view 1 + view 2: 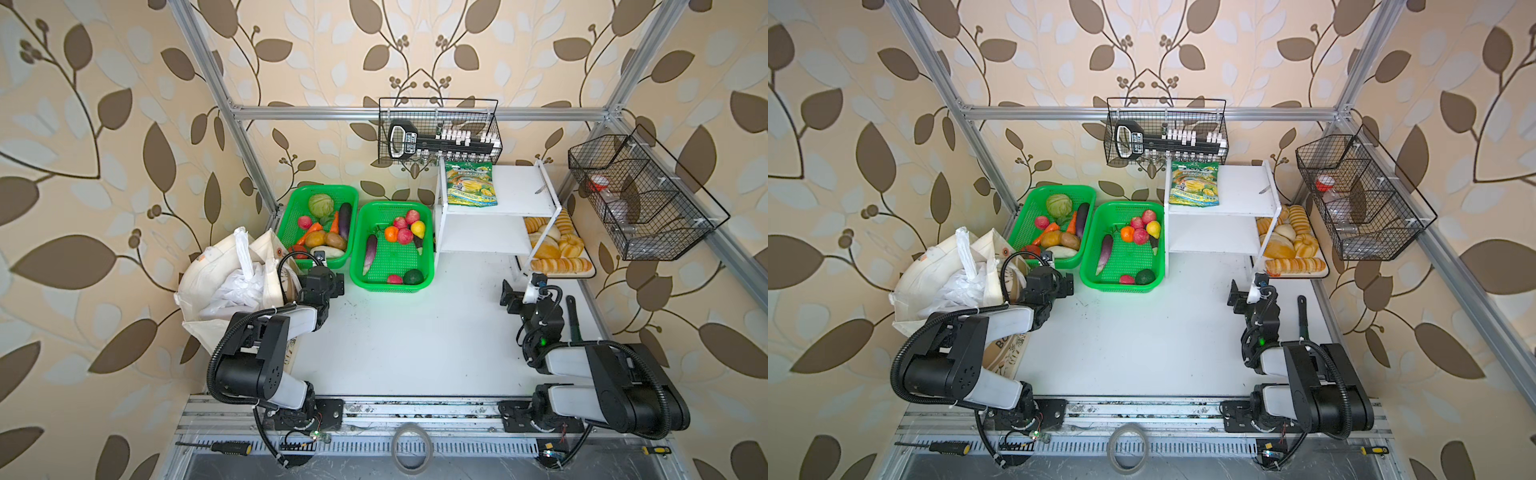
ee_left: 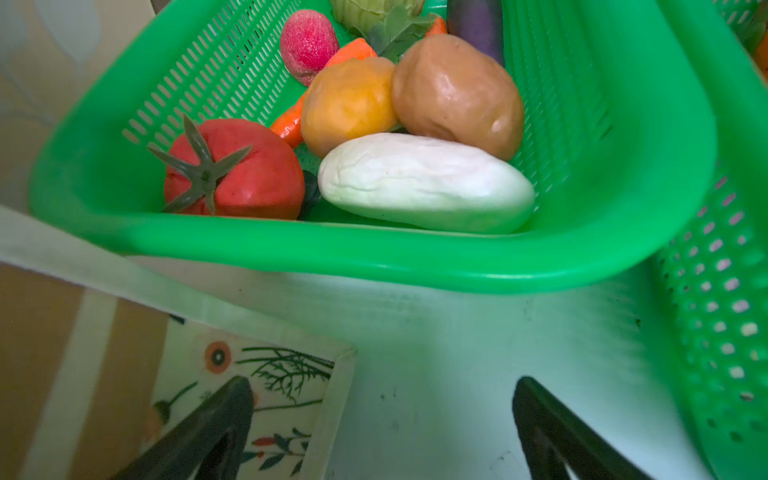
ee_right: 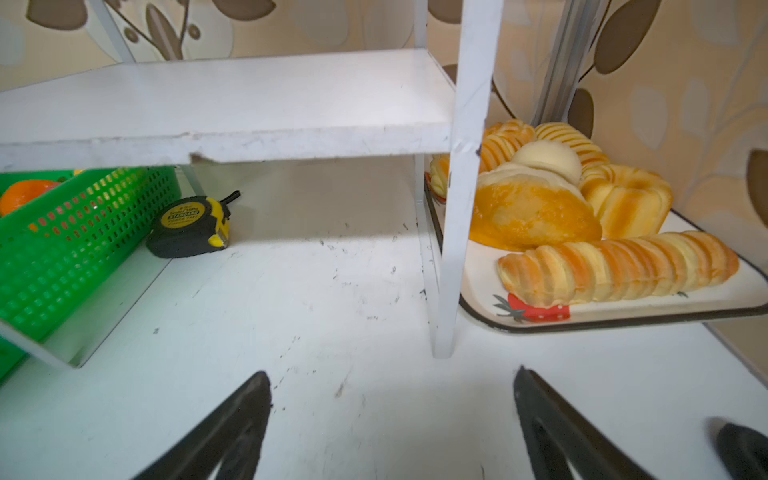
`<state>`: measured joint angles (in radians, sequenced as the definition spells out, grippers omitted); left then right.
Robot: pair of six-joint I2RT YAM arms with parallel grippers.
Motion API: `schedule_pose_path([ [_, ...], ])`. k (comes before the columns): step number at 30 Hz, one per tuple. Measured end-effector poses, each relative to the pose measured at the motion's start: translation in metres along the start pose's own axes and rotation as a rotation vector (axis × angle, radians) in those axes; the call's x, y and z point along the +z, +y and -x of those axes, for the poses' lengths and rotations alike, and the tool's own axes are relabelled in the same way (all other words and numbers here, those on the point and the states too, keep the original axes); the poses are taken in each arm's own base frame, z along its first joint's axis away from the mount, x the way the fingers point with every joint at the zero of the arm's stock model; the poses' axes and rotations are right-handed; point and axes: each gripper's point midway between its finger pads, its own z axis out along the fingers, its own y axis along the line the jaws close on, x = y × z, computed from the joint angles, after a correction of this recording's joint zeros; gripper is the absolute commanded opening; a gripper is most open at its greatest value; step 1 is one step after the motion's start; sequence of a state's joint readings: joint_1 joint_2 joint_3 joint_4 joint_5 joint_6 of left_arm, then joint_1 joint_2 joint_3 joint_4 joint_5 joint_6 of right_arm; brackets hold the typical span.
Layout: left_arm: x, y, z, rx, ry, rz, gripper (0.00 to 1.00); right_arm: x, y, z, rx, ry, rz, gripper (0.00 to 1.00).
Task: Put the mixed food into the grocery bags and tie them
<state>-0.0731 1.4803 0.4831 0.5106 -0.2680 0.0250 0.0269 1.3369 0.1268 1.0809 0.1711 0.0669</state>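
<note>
Lying beside left gripper [image 2: 382,386]: cream tote [image 2: 270,374].

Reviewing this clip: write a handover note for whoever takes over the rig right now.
Left gripper: open, empty, at the edge of the cream tote, facing a green basket of toy vegetables.
Right gripper: open, empty, over the table in front of the white shelf.
Bags: the white plastic bag sits crumpled inside the tote. What they hold is hidden.
Done: packing cannot be confirmed from here.
Left: check the contents, then tie the bags. No knot can be made out.
</note>
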Motion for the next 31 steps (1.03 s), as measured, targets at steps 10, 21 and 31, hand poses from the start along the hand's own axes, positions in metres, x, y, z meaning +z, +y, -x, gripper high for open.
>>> schedule_pose_path([
  [10, -0.003, 0.009, -0.018, -0.053, -0.050, -0.005, 0.99, 0.002, -0.008, -0.002, -0.016, 0.019, -0.069, 1.00],
  [21, -0.002, 0.012, -0.013, -0.085, -0.067, 0.002, 0.99, 0.002, -0.008, -0.003, -0.020, 0.022, -0.081, 1.00],
  [31, -0.002, 0.012, -0.012, -0.091, -0.069, 0.002, 0.99, 0.002, -0.008, -0.003, -0.020, 0.022, -0.082, 1.00],
])
